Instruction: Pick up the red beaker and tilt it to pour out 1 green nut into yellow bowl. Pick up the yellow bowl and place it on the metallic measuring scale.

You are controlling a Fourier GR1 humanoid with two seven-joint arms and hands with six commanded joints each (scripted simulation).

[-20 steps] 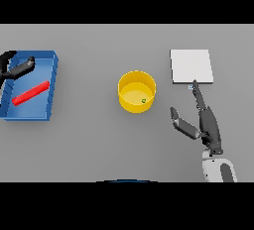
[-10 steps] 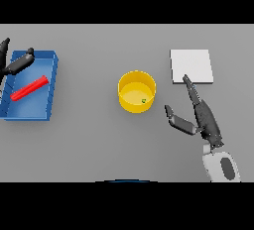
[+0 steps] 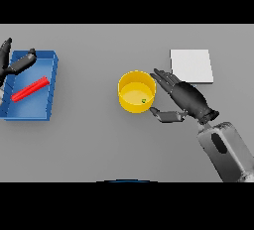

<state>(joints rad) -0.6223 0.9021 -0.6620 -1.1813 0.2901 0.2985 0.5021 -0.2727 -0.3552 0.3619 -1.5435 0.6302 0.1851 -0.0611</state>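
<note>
Now I have the right hand (image 3: 186,100) spread beside the yellow bowl (image 3: 136,91), fingers stretched toward its far rim and thumb (image 3: 166,115) reaching under its near side, nothing clasped yet. The bowl sits just off my fingertips, toward the left; the metallic measuring scale (image 3: 191,66) lies just beyond the back of that hand, near but apart from the bowl. To my judgement the pour is done, and the step in hand is taking the bowl. To do it well I would close fingers and thumb round the wall from both sides, keep the bowl level so the nut stays in, then lift clear before carrying it over.

Far off to the left, the left hand (image 3: 15,64) hangs relaxed over the blue tray (image 3: 49,80), where the red beaker (image 3: 30,89) lies on its side.

I count one tray, one scale, one bowl, one beaker, and one green nut (image 3: 144,100) in the bowl.
</note>
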